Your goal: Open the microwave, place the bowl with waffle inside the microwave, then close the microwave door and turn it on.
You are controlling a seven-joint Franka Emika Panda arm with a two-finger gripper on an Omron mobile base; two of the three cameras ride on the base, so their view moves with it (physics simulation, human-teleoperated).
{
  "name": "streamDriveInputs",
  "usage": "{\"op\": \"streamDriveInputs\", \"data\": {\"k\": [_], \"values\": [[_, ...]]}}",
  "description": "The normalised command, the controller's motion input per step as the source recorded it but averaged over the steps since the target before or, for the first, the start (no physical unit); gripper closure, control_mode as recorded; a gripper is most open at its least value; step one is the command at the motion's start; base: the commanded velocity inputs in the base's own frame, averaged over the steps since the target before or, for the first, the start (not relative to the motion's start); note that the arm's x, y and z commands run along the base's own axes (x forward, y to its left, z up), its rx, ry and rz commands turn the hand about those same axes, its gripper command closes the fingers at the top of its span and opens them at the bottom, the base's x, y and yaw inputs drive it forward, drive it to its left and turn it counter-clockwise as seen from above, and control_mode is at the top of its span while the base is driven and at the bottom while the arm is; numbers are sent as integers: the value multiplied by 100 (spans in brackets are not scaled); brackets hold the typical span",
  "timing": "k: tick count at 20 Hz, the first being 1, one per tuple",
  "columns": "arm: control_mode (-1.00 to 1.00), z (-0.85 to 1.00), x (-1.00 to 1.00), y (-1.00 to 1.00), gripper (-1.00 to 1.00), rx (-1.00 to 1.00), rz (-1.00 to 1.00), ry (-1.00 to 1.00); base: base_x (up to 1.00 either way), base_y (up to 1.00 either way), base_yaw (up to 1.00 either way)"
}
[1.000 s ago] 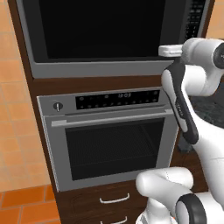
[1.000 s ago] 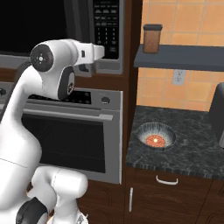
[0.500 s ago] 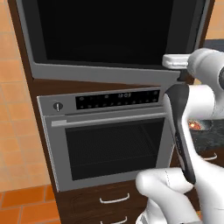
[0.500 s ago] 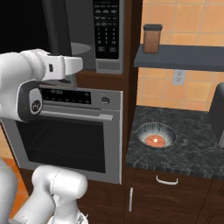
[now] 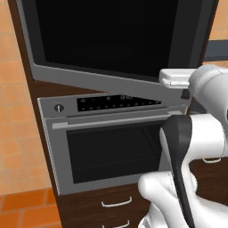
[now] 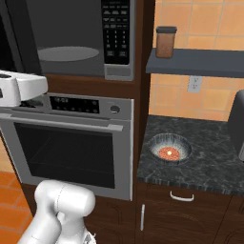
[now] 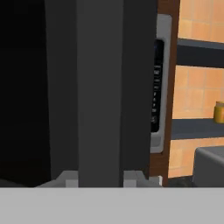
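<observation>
Much more of the microwave door (image 5: 120, 40) is swung out than a second ago, so the microwave (image 6: 71, 40) is seen open inside. The gripper (image 7: 100, 179) is shut on its handle. The bowl (image 6: 170, 148) with the waffle (image 6: 170, 153) is left waiting on the counter (image 6: 209, 162).

Microwave door (image 5: 116, 42): glossy black glass, framed in matt grey brushed steel. Microwave (image 6: 81, 40) cavity: smooth grey interior, with a pale turntable plate seen inside. Keypad strip (image 6: 117, 32): black plastic look, white markings. Oven (image 6: 71, 143): satin steel front, dark mesh-textured window, glossy black display band. Cabinet (image 6: 143, 143): dark brown wood grain, matt. Counter (image 6: 200, 159): speckled dark stone, lightly polished. Bowl (image 6: 170, 147): dark grey, finely ribbed wall. Waffle (image 6: 169, 153): orange-brown, gridded, rough. Wall tiles (image 6: 209, 102): orange, smooth. Jar (image 6: 165, 42): brown translucent body, dark lid.
</observation>
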Motion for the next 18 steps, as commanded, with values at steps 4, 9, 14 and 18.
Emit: {"op": "streamDriveInputs", "data": {"k": [4, 9, 14, 18], "values": [[-100, 0, -62, 57, 100, -2, 3, 1, 0, 0, 0], [-100, 0, -11, 22, 100, -1, 3, 0, 0, 0, 0], [-100, 0, 0, 0, -100, 0, 0, 0, 0, 0, 0], [-100, 0, 0, 0, -100, 0, 0, 0, 0, 0, 0]]}}
